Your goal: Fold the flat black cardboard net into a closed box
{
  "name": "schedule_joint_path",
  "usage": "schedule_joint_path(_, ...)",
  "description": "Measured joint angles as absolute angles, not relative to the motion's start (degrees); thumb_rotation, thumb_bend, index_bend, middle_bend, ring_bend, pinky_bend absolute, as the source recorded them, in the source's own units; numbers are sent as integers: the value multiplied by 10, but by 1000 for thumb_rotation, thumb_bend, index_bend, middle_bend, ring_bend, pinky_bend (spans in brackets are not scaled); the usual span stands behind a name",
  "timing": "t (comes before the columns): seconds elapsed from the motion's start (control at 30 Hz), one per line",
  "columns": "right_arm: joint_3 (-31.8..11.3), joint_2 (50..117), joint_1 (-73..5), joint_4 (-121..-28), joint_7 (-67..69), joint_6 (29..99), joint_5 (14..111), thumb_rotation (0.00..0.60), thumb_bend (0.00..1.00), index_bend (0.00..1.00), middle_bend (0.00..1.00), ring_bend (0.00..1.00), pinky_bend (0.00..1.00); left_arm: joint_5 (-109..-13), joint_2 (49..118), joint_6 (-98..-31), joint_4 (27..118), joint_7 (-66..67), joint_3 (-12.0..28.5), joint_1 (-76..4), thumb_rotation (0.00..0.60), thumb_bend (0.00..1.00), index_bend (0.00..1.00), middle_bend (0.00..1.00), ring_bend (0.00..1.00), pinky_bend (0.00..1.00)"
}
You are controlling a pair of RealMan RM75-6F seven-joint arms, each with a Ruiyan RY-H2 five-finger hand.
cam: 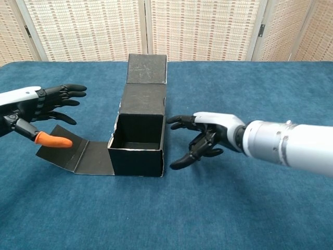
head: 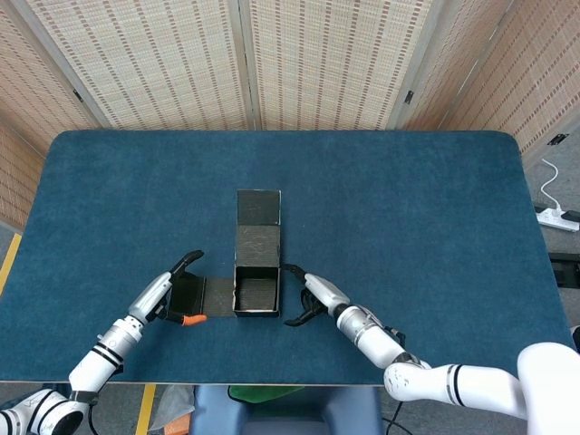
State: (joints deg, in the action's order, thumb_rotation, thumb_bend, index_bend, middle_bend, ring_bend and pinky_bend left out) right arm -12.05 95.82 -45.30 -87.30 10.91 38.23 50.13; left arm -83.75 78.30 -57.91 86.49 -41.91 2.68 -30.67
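The black cardboard box (head: 256, 295) (cam: 138, 150) stands half folded near the table's front, open at the top. Its lid panel (head: 258, 227) (cam: 145, 83) rises behind it. A side flap (head: 190, 294) (cam: 78, 151) lies out to its left on the cloth. My left hand (head: 168, 292) (cam: 44, 109) hovers open over that flap's outer end, its orange-tipped thumb (cam: 52, 140) just above the card. On the other side, my right hand (head: 313, 294) (cam: 205, 138) is open with fingers spread, a short gap from the box's right wall, touching nothing.
The table (head: 408, 208) is covered in blue cloth. A folding woven screen (head: 272, 54) stands behind it. A power strip (head: 557, 216) lies on the floor at the right.
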Motion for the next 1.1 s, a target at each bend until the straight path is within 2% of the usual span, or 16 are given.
schedule_joint_path(0.27,-121,1021,-446,-842,84,445,507,600,0,0,0,690,1000,-839,779,-582,862,-434,26,-303,600,171,1,0,0,218)
schedule_joint_path(0.53,-139,1112,-451,-760,69,473,503,600,0,0,30,690,1000,-845,777,-589,850,-453,22,-297,600,171,2,0,0,218)
schedule_joint_path(0.63,-153,1143,-453,-728,71,483,506,600,14,8,114,712,1000,-846,776,-594,850,-457,21,-294,600,171,5,0,0,230)
schedule_joint_path(0.7,-163,1165,-454,-704,75,497,512,600,72,101,231,752,1000,-844,777,-602,850,-457,24,-290,600,173,25,3,11,281)
schedule_joint_path(0.8,-183,1193,-457,-665,83,515,523,600,177,309,400,792,1000,-840,781,-624,850,-449,28,-281,600,173,141,92,155,464)
schedule_joint_path(0.87,-199,1204,-459,-648,91,519,529,600,218,392,466,801,1000,-840,784,-645,849,-441,32,-273,600,174,287,231,353,628)
schedule_joint_path(0.97,-228,1204,-462,-643,109,517,531,600,230,456,521,806,1000,-850,786,-679,848,-431,34,-263,600,174,447,416,608,788)
schedule_joint_path(1.03,-249,1195,-462,-652,121,508,529,600,231,468,533,809,1000,-864,785,-695,847,-429,34,-259,600,180,532,538,728,852)
schedule_joint_path(1.1,-263,1181,-462,-671,136,494,525,600,232,468,535,809,1000,-888,782,-702,846,-436,28,-260,600,189,575,604,793,889)
